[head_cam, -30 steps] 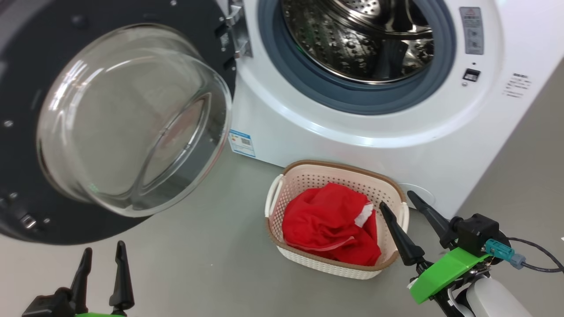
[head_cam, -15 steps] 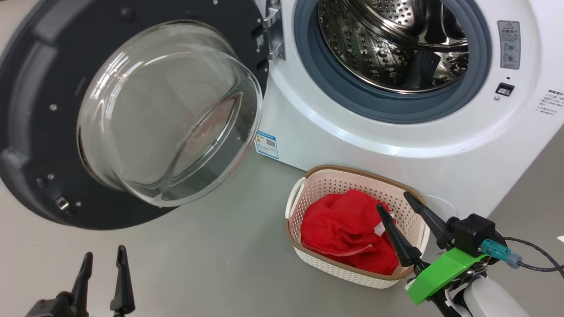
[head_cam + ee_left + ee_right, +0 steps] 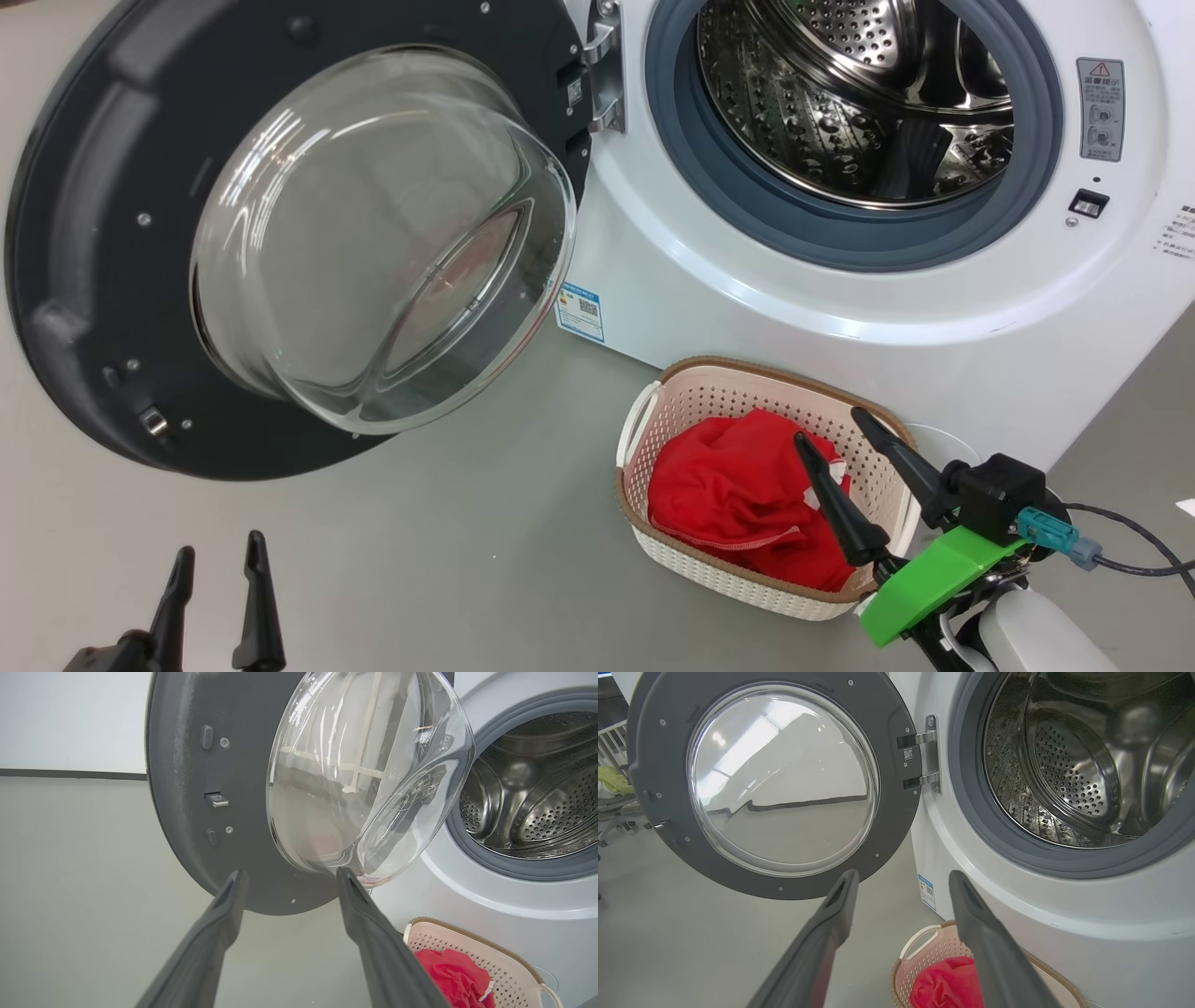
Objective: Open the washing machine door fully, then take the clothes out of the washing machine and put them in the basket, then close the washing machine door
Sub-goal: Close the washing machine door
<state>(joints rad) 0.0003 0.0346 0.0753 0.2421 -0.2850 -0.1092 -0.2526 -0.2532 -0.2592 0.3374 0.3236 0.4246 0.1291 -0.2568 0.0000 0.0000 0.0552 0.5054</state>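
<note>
The washing machine door [image 3: 112, 233] hangs swung wide to the left, its clear glass bowl bulging toward me. The white washing machine [image 3: 840, 355] shows a bare steel drum [image 3: 859, 103] inside a grey gasket. On the floor before it stands the basket [image 3: 709, 373] with the red clothes [image 3: 728, 495] lying inside. My right gripper [image 3: 828, 425] is open above the basket's right part, holding nothing. My left gripper [image 3: 219, 543] is open low at the left, below the door. In the left wrist view the left gripper [image 3: 292, 871] points at the door's [image 3: 187, 788] lower edge. The right gripper [image 3: 903, 873] points between door [image 3: 658, 765] and machine [image 3: 1017, 905].
Grey floor [image 3: 420, 560] spreads under the door and left of the basket. A blue sticker [image 3: 580, 313] marks the machine's lower front. A cable [image 3: 1130, 541] trails from my right wrist. Far left in the right wrist view stands a chair with a yellow-green cloth [image 3: 612, 784].
The head view has shifted, so door, machine and basket sit further right in it. Both grippers stay open. The right fingers now overlap the basket's right part rather than its edge.
</note>
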